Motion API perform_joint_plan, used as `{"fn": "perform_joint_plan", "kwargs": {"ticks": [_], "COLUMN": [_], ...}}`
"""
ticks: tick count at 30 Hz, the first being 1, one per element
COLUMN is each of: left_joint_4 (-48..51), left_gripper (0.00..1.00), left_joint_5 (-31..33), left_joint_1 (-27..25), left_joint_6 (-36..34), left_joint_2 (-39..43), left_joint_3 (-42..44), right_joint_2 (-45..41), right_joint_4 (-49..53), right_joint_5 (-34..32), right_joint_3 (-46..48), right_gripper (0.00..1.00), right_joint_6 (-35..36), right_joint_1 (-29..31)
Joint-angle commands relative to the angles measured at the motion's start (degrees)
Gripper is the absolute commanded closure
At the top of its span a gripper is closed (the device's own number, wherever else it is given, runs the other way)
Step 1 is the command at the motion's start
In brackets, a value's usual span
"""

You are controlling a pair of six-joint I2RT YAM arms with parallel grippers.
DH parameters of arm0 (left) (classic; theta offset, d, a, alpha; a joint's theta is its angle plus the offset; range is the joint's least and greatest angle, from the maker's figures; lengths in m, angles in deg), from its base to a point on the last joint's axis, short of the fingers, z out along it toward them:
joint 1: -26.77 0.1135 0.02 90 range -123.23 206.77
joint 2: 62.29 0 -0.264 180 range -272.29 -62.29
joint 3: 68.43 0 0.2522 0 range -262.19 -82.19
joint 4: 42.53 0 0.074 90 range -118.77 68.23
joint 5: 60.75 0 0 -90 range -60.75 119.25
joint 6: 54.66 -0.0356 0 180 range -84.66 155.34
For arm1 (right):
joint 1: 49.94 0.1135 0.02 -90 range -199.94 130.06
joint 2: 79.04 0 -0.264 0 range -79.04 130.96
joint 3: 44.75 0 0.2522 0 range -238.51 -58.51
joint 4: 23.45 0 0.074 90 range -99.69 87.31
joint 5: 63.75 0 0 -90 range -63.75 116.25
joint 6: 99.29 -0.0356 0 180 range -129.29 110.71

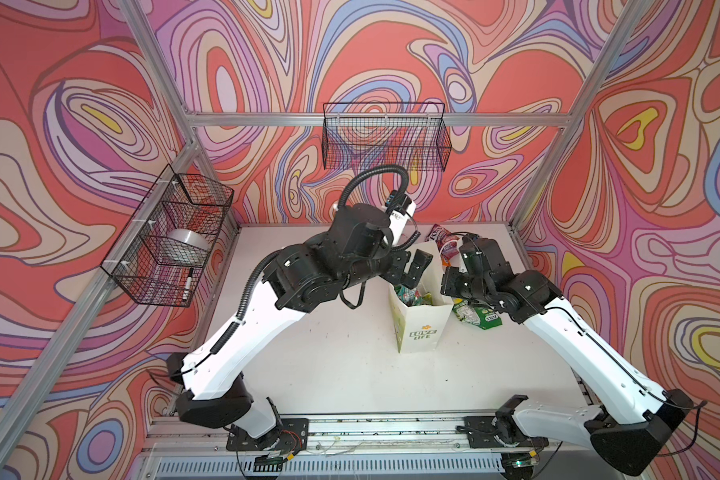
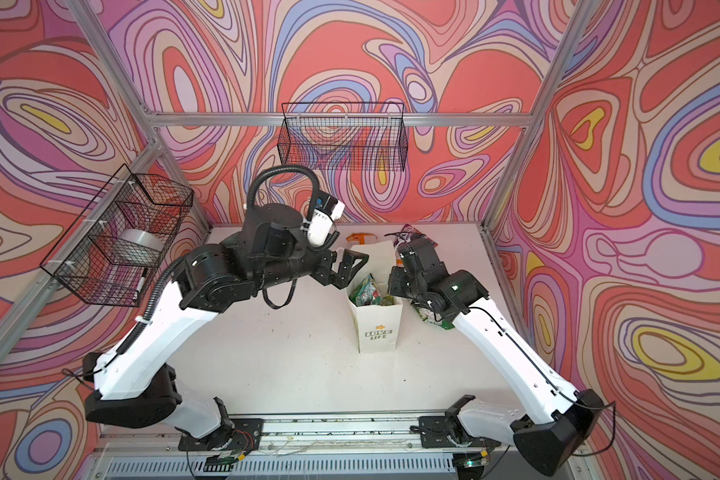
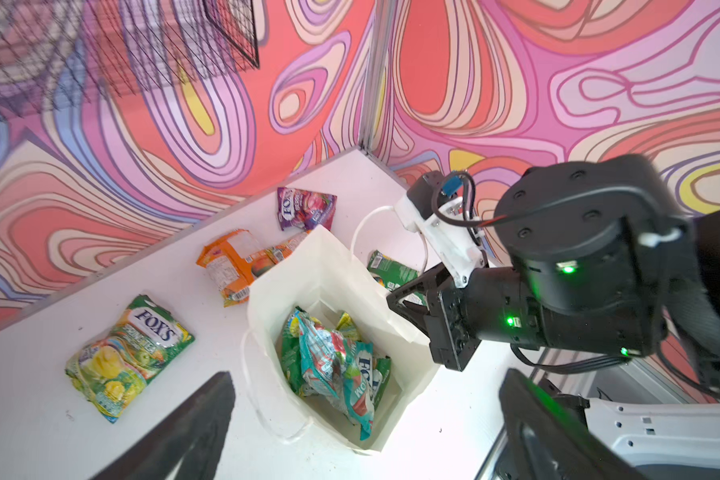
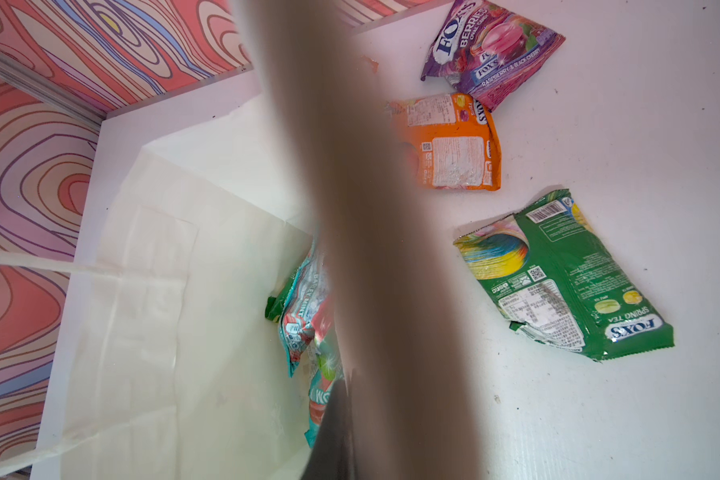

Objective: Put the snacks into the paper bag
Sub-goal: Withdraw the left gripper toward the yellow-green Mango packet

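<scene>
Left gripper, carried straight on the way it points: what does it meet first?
Probably the teal-red FOX'S pouch topping the pile inside the paper bag; the open left gripper points into its mouth, depth unclear.

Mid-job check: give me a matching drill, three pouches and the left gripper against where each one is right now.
Things:
1. red-teal pouch
2. purple pouch
3. dark green pouch
4. left gripper

Places or states:
A. on the table, at its far edge
B. open, above the paper bag
C. inside the paper bag
D. on the table, under the right arm

Pairs: 1-C, 2-A, 3-D, 4-B
</scene>
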State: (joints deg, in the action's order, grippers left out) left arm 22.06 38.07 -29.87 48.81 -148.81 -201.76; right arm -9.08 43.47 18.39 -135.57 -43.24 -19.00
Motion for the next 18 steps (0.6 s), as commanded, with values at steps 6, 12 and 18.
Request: {"fn": "perform_joint_plan", "kwargs": {"ticks": [6, 12, 18], "left_joint_4": [-3.77, 3.88, 6.06], "left_gripper": [0.0, 0.0, 0.0], "left_joint_5": [11.08, 6.09, -1.79], "left_joint_1": [5.81, 18.22, 30.62], "left_joint_6": [-1.61, 1.4, 3.75], "left_joint_2": [9.88, 10.51, 10.58], "left_joint_3": [6.45, 6.44, 11.02], "right_joint_2": [0.82, 0.91, 0.89], "right_joint_4": [-1.5, -1.84, -1.56], "right_joint_5": [-0.49, -0.4, -0.41], "right_joint_3": [-1.3, -1.03, -0.84], "right_gripper": [1.0, 1.0, 1.0], "right_joint_6": [0.59, 0.73, 0.6], "right_joint_1": [0.37, 0.35, 0.35]}}
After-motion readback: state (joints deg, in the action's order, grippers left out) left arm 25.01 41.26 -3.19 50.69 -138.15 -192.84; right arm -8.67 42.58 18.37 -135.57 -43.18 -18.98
